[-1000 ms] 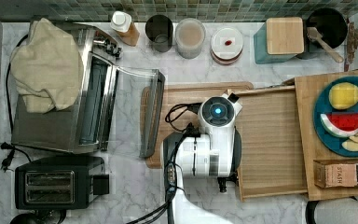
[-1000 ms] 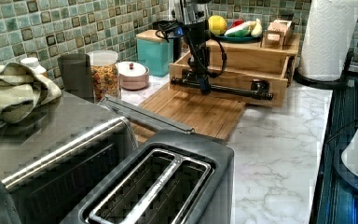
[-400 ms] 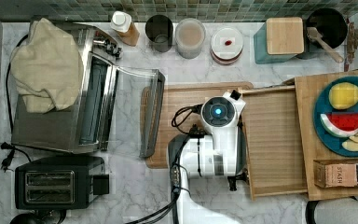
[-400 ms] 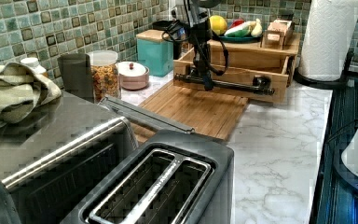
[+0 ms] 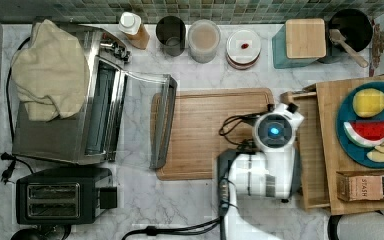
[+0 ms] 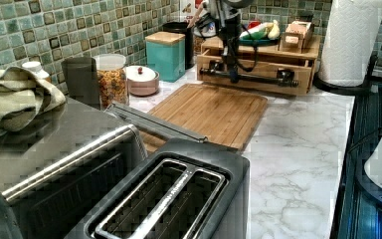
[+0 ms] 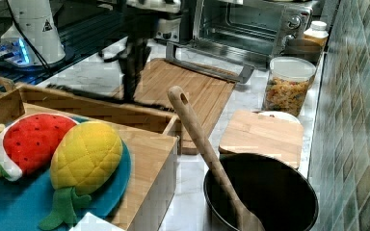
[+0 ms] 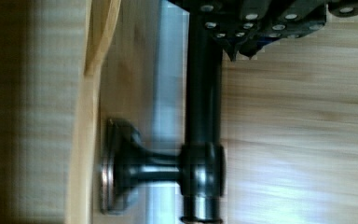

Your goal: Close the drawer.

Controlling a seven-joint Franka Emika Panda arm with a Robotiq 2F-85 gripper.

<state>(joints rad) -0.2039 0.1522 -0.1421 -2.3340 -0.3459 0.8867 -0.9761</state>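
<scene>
The drawer (image 5: 311,150) of pale wood sticks a short way out of its wooden box (image 5: 330,125) in the top view. Its black bar handle (image 6: 251,77) runs along the drawer front (image 6: 258,85). My gripper (image 6: 233,75) comes down from above and is shut and pushes against the handle. In the wrist view the handle (image 8: 203,116) runs up under the fingers (image 8: 261,21), and its round mount (image 8: 119,172) sits on the drawer front. The arm's wrist (image 5: 275,131) covers the gripper from above. In the right view the gripper (image 7: 131,94) stands at the drawer's outer rim (image 7: 91,108).
A browner cutting board (image 5: 205,135) lies right in front of the drawer. The toaster oven's open door (image 5: 162,120) borders its far side. A blue plate of toy fruit (image 5: 367,125) rests on the box. A teal canister (image 5: 305,42), jars and a black pot (image 5: 350,30) line the wall.
The drawer has slid far into the box, toward the top view's right. My arm moved with it, pushing the handle, and more of the cutting board is uncovered.
</scene>
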